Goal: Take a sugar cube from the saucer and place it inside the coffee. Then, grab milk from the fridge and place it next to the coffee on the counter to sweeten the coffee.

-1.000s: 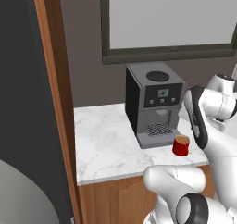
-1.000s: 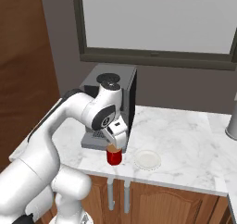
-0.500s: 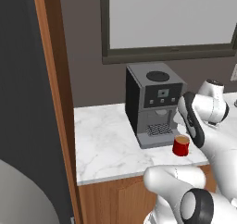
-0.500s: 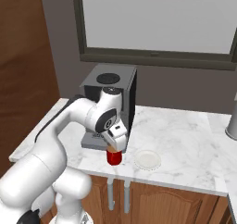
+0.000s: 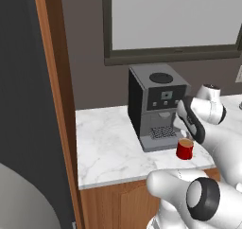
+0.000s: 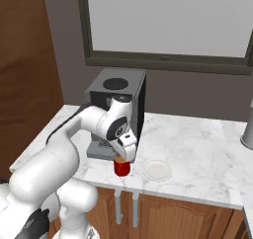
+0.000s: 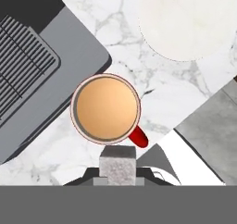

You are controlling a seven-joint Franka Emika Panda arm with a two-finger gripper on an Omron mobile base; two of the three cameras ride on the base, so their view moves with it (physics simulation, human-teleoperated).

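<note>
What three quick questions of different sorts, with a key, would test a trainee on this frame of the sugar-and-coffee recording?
1. True or false: the gripper is shut on the sugar cube.
2. Multiple choice: in the right base view, the saucer lies (A) under the coffee machine, (B) on the counter beside the coffee, away from the machine, (C) on top of the machine.
3. Fill in: seen from the hand view, the cup holds a ____ liquid.

Key
1. True: the grey cube sits between the fingertips, just short of the cup's rim.
2. B
3. Brown
</note>
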